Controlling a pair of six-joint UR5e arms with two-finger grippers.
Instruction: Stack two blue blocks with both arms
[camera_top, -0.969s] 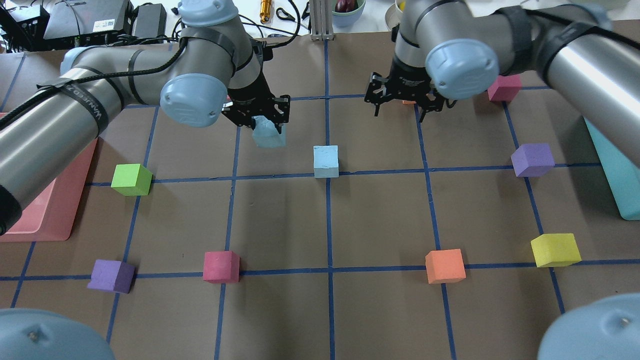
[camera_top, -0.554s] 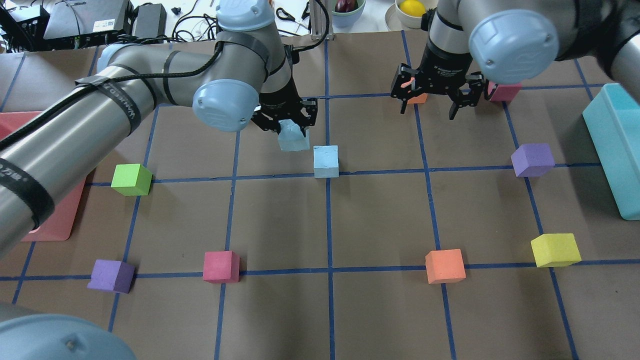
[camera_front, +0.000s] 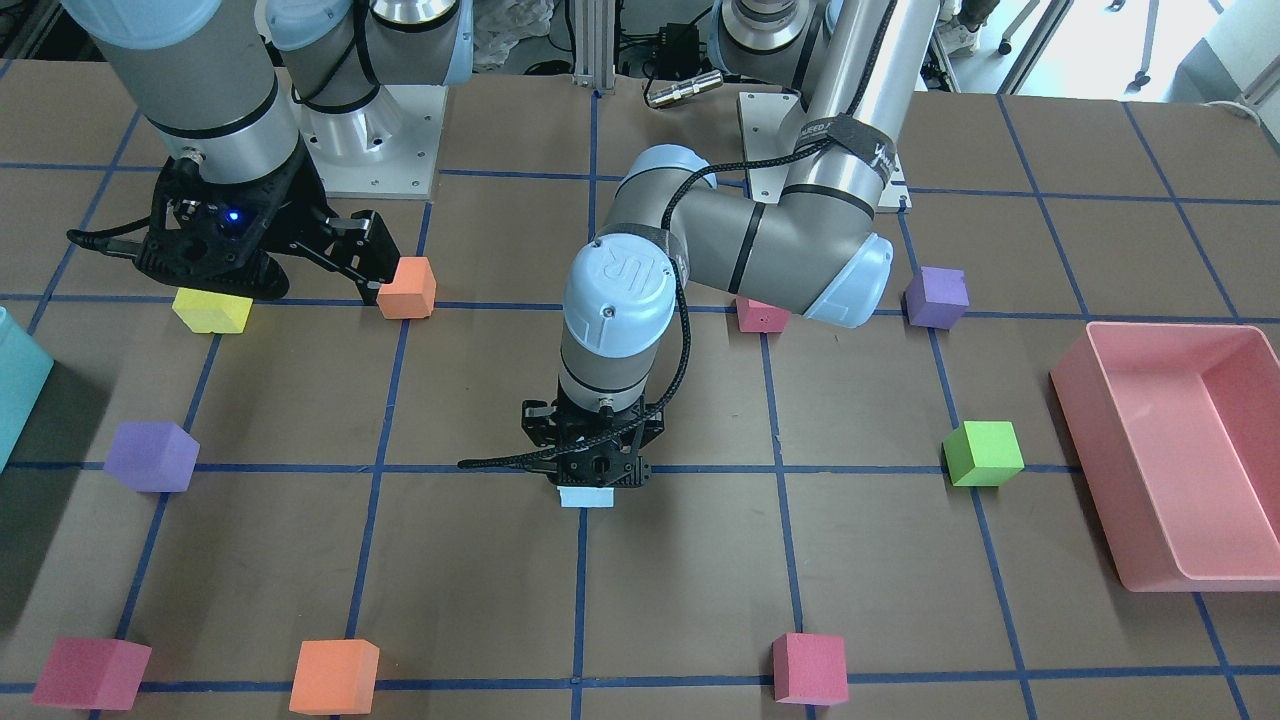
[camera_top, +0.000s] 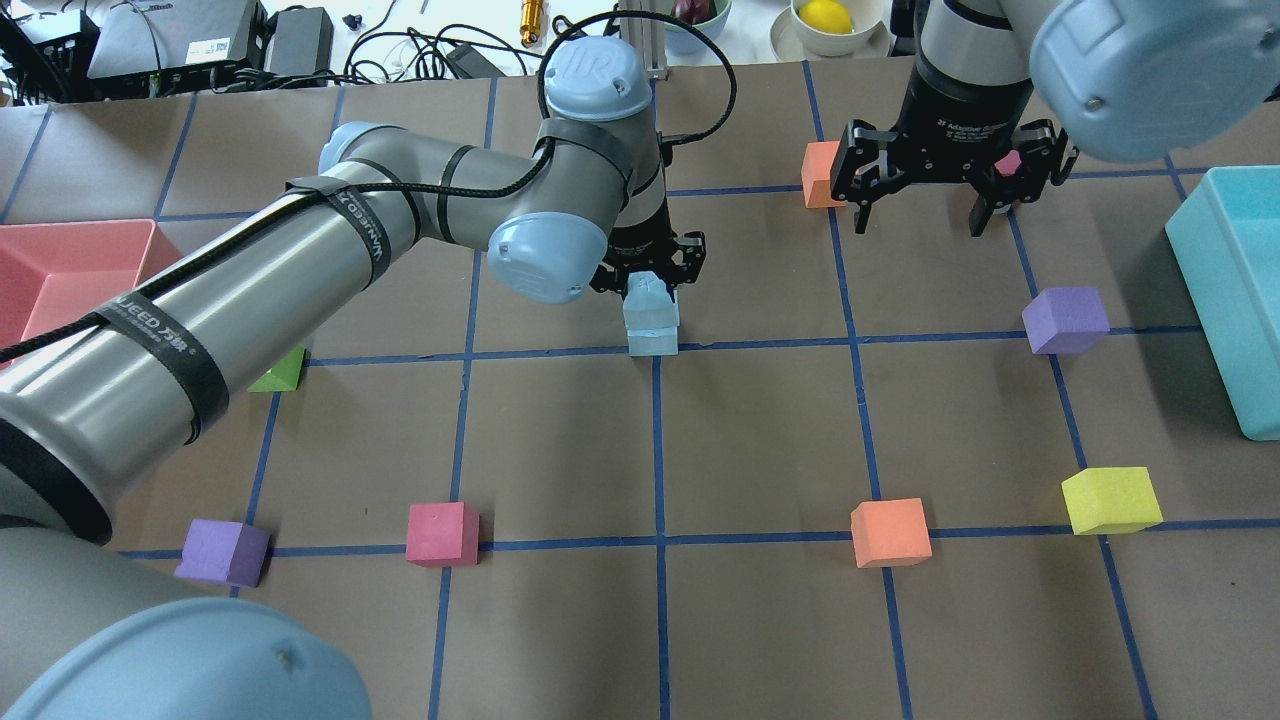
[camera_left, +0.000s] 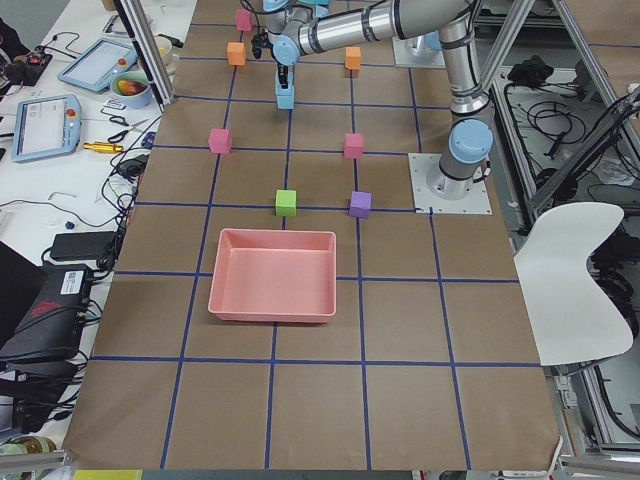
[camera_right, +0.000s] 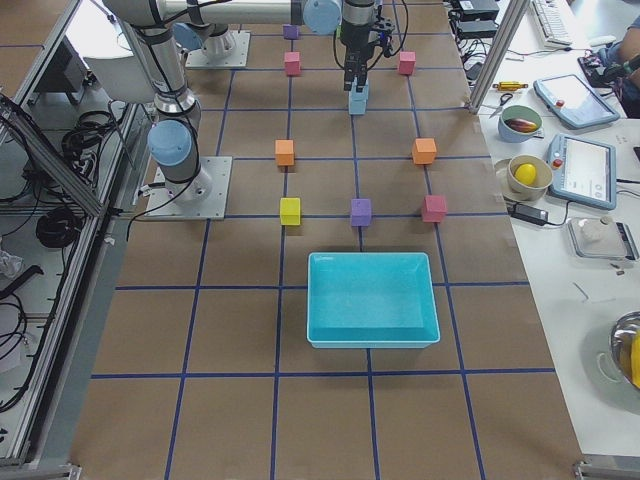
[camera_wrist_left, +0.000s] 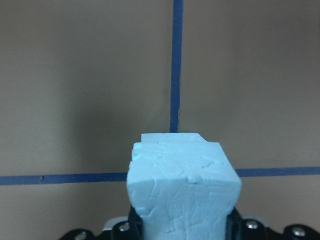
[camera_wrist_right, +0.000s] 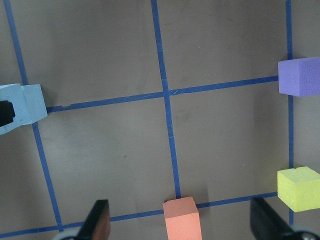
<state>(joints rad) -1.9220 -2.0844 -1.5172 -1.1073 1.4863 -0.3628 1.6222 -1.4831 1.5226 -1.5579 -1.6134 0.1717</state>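
My left gripper (camera_top: 648, 272) is shut on a pale blue block (camera_top: 648, 300) and holds it directly over the second blue block (camera_top: 652, 342), which sits on a tape crossing at the table's centre. The two are nearly aligned; I cannot tell whether they touch. In the left wrist view the held block (camera_wrist_left: 182, 185) fills the foreground and only a sliver of the lower block (camera_wrist_left: 170, 137) shows past it. In the front view only one blue block (camera_front: 586, 497) shows under the gripper. My right gripper (camera_top: 920, 208) is open and empty at the far right.
An orange cube (camera_top: 820, 172) and a pink cube (camera_top: 1008, 163) flank the right gripper. A teal bin (camera_top: 1230, 300) stands at the right edge and a pink tray (camera_top: 60, 260) at the left. Purple (camera_top: 1065, 320), yellow (camera_top: 1110, 500), orange (camera_top: 890, 532), pink (camera_top: 442, 533) and green (camera_top: 280, 372) cubes lie around.
My left gripper has carried its blue block to the right, from beside the second blue block to directly over it. My right gripper has drawn back and to the right, still open.
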